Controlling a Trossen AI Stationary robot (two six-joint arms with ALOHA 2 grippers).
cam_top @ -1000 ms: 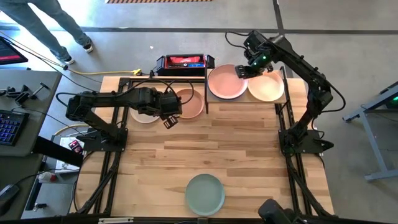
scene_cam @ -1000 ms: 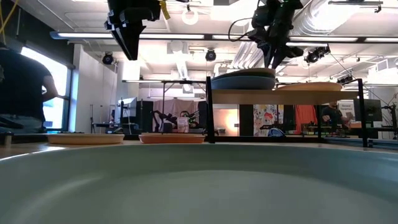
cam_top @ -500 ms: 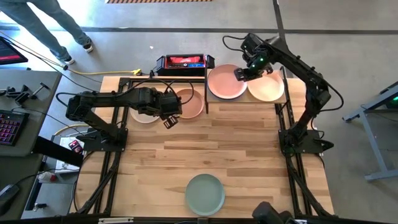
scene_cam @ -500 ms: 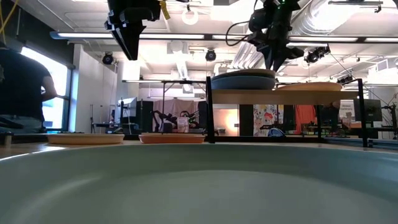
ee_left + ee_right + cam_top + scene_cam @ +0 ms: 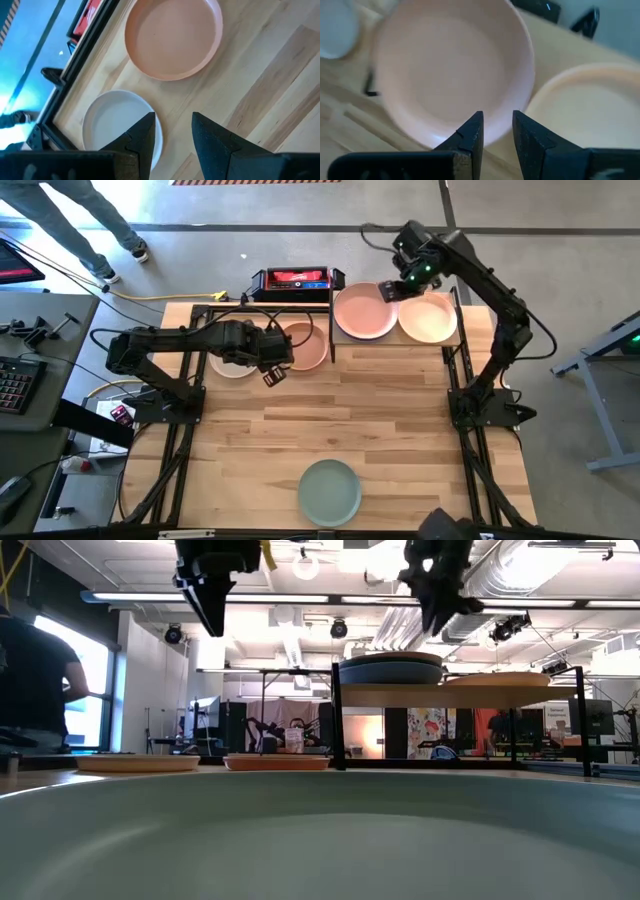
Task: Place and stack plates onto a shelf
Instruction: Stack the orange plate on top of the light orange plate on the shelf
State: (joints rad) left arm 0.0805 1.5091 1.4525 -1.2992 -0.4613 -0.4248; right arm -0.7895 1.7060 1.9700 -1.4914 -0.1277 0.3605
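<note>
The counter (image 5: 400,440) carries a sage green plate (image 5: 330,491) near its front edge. On the shelf (image 5: 452,340), a pink plate (image 5: 363,313) tops one stack beside a cream plate (image 5: 430,321). Two more plates (image 5: 172,40) wait beside the shelf. The right end effector (image 5: 393,288) hovers above the pink plate, jaws narrowly parted, empty; lift clear vertically to avoid nudging the stack. The left end effector (image 5: 172,132), also empty and slightly open, should descend squarely over a rim.

Red-and-black box (image 5: 297,280), keyboard (image 5: 12,387)
</note>
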